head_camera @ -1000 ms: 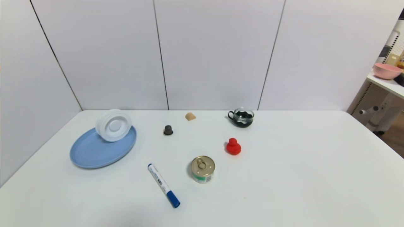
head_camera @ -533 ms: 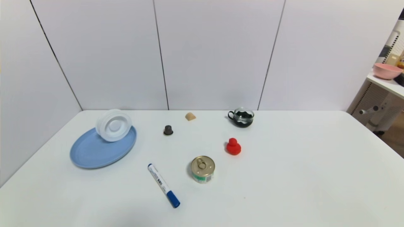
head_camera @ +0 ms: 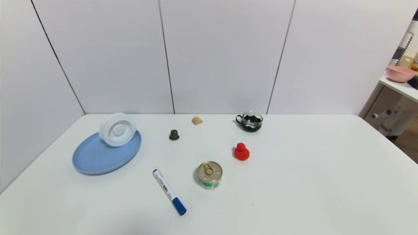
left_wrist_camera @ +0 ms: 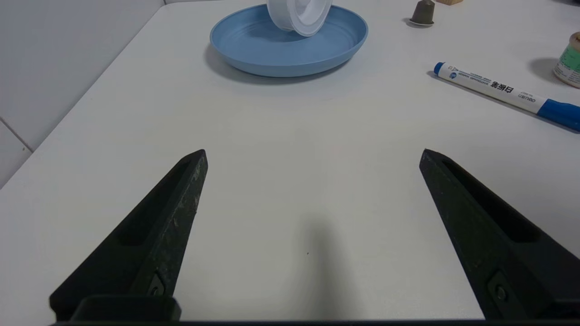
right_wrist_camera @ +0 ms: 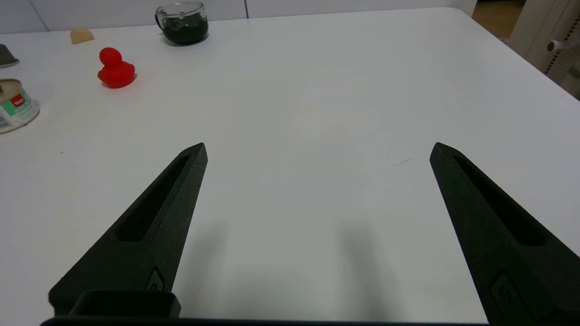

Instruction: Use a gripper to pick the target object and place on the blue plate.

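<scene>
**Spool on plate, both grippers empty**

At the table's left, the white spool leans tilted on the far rim of the blue plate. Next comes the marker, printed "deli" with Chinese characters that cannot be read. The tin can has a green-and-white label with a red patch, its writing too small to read. The left gripper is spread wide, holding nothing. The right gripper is likewise wide apart over bare table.
</scene>
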`<action>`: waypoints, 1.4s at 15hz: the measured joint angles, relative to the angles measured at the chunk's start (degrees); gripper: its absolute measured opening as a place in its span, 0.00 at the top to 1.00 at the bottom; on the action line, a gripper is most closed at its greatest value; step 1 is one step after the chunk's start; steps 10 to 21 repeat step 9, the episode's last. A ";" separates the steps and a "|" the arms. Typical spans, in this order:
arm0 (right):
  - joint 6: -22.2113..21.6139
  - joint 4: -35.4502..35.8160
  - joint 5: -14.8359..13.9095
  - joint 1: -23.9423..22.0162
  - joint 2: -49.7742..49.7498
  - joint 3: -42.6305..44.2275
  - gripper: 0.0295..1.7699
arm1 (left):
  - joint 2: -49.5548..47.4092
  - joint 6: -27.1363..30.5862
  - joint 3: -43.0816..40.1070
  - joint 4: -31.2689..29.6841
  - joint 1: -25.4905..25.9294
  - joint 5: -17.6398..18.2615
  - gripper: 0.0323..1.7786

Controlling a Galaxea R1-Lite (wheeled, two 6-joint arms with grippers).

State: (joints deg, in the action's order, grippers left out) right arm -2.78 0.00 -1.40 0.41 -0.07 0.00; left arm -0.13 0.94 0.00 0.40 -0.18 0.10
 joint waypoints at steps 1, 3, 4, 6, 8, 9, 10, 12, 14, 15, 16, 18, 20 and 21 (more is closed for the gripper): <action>0.02 0.00 0.00 0.00 0.00 0.00 0.04 | 0.00 0.00 0.00 0.01 0.00 0.00 0.05; 0.26 0.07 0.02 0.00 0.00 0.00 0.04 | 0.00 0.02 0.00 -0.02 0.00 -0.02 0.05; 0.24 0.07 0.00 0.00 0.00 0.00 0.04 | 0.00 0.02 0.00 -0.02 0.00 -0.02 0.05; 0.30 -0.21 -0.05 0.00 0.00 0.00 0.04 | 0.00 0.02 0.00 -0.02 0.00 0.00 0.05; 0.20 -0.05 0.00 0.00 0.00 0.00 0.04 | 0.00 0.02 0.00 -0.02 0.00 0.00 0.05; 0.17 -0.10 0.00 0.00 0.00 0.00 0.04 | 0.02 0.02 0.00 -0.02 0.00 0.01 0.05; 0.17 -0.10 0.00 0.00 0.00 0.00 0.04 | 0.02 0.02 0.00 -0.02 0.00 0.01 0.05; 0.17 -0.10 0.00 0.00 0.00 0.00 0.04 | 0.02 0.02 0.00 -0.02 0.00 0.01 0.05; 0.17 -0.10 0.00 0.00 0.00 0.00 0.04 | 0.02 0.02 0.00 -0.02 0.00 0.01 0.05; 0.17 -0.10 0.00 0.00 0.00 0.00 0.04 | 0.02 0.02 0.00 -0.02 0.00 0.01 0.05; 0.17 -0.10 0.00 0.00 0.00 0.00 0.04 | 0.02 0.02 0.00 -0.02 0.00 0.01 0.05; 0.17 -0.10 0.00 0.00 0.00 0.00 0.04 | 0.02 0.02 0.00 -0.02 0.00 0.01 0.05; 0.17 -0.10 0.00 0.00 0.00 0.00 0.04 | 0.02 0.02 0.00 -0.02 0.00 0.01 0.05; 0.17 -0.10 0.00 0.00 0.00 0.00 0.04 | 0.02 0.02 0.00 -0.02 0.00 0.01 0.05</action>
